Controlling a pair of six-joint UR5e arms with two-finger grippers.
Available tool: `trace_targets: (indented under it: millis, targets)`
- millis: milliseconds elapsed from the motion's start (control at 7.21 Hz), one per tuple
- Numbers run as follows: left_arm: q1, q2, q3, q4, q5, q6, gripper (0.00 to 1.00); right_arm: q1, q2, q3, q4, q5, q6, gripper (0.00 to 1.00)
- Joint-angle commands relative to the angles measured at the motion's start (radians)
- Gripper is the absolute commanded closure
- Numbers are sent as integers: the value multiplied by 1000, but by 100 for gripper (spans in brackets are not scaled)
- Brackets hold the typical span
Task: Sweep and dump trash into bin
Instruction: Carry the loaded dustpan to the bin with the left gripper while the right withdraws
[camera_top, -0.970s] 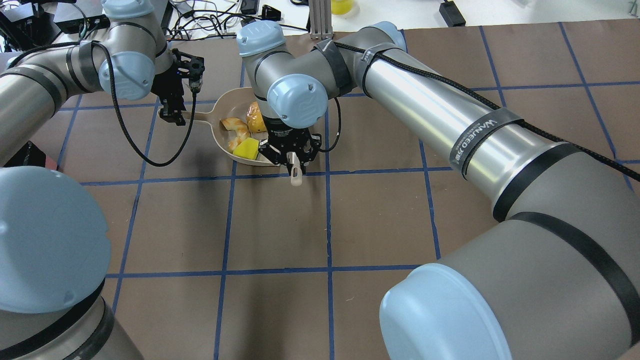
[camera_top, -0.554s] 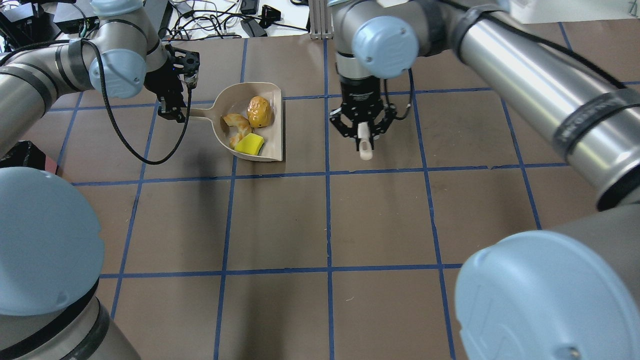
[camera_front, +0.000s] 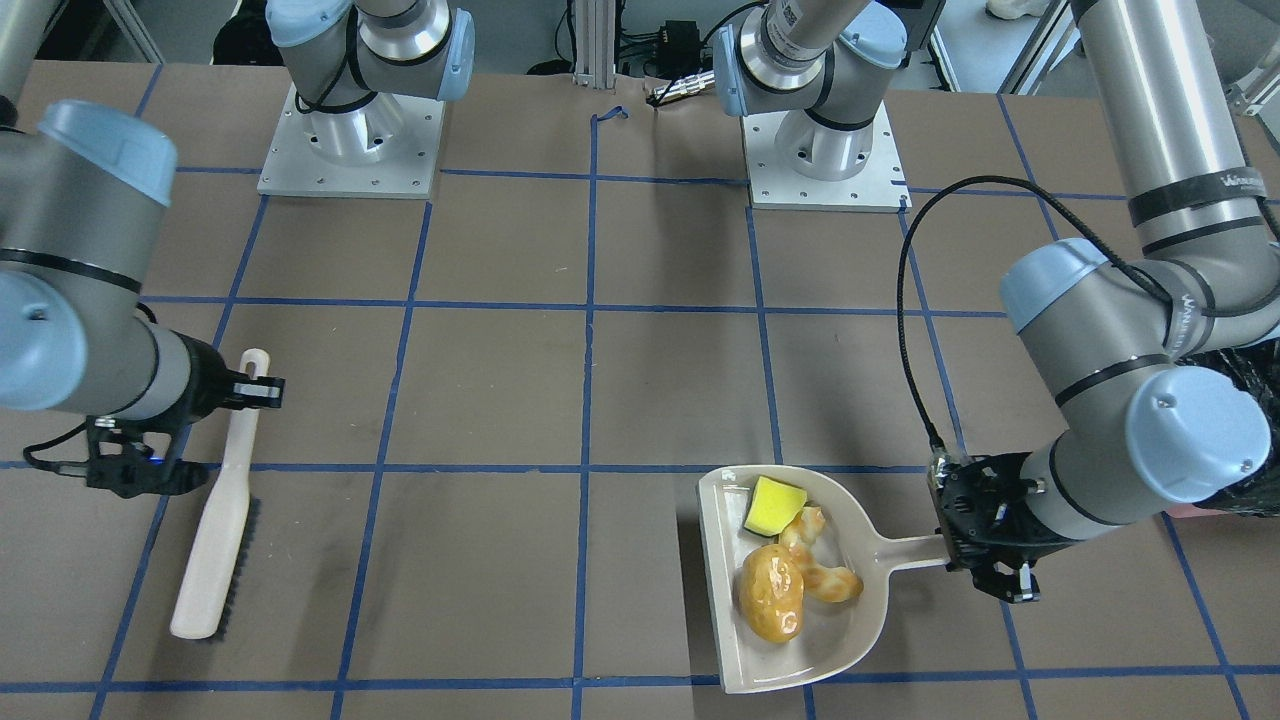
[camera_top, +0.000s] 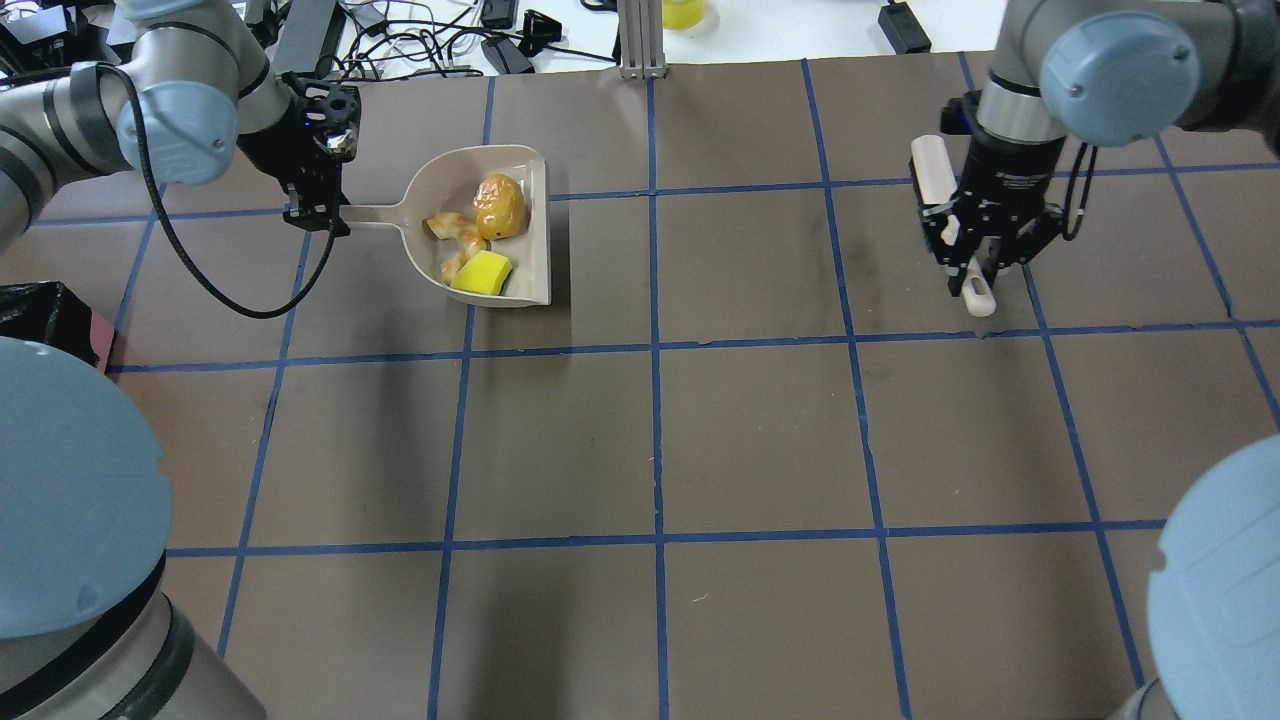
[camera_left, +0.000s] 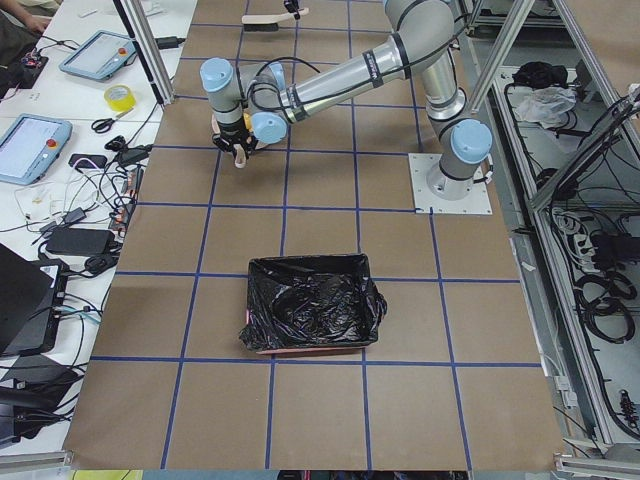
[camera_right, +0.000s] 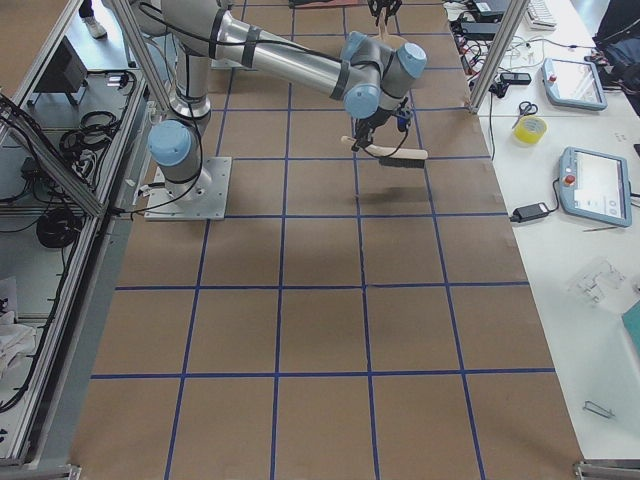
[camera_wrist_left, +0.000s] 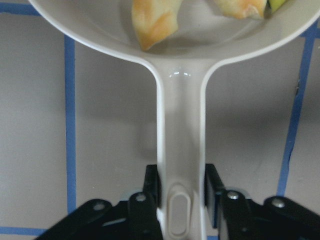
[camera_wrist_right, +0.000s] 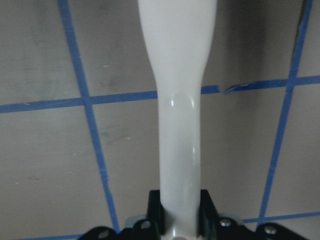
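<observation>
The beige dustpan (camera_top: 530, 240) holds all three pieces of trash: the yellow-green wedge (camera_top: 482, 273), the pale orange peel (camera_top: 452, 235) and the amber lump (camera_top: 499, 206). My left gripper (camera_top: 315, 213) is shut on the end of the dustpan handle (camera_wrist_left: 180, 150) and holds the pan about level. My right gripper (camera_top: 975, 265) is shut on the handle of a white brush (camera_front: 215, 540), far to the right of the pan. The bin (camera_left: 312, 305), lined with a black bag, stands at the table's left end, well apart from the pan.
A corner of the bin (camera_top: 40, 305) shows at the left edge of the overhead view. Blue tape lines grid the brown table (camera_top: 660, 450). Cables and devices lie beyond the far edge (camera_top: 420, 40). The two arm bases (camera_front: 350, 140) stand on the robot's side.
My right arm has swung the brush away from the dustpan's mouth, far to the right. My left gripper has drawn the dustpan a little to the left and farther away.
</observation>
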Motion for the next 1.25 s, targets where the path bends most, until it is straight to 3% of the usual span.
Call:
trace_targets:
  millis: [0, 416, 832, 1109]
  targets:
    - [96, 25, 66, -131, -42, 99, 96, -133, 5, 61, -115, -11, -221, 100]
    - [252, 25, 148, -239, -80, 316, 97, -162, 62, 83, -222, -6, -291, 100]
    - [424, 14, 183, -280, -92, 581, 98, -179, 74, 86, -203, 15, -256, 100]
    - [538, -14, 292, -413, -85, 738, 99, -191, 76, 87, -196, 20, -258, 100]
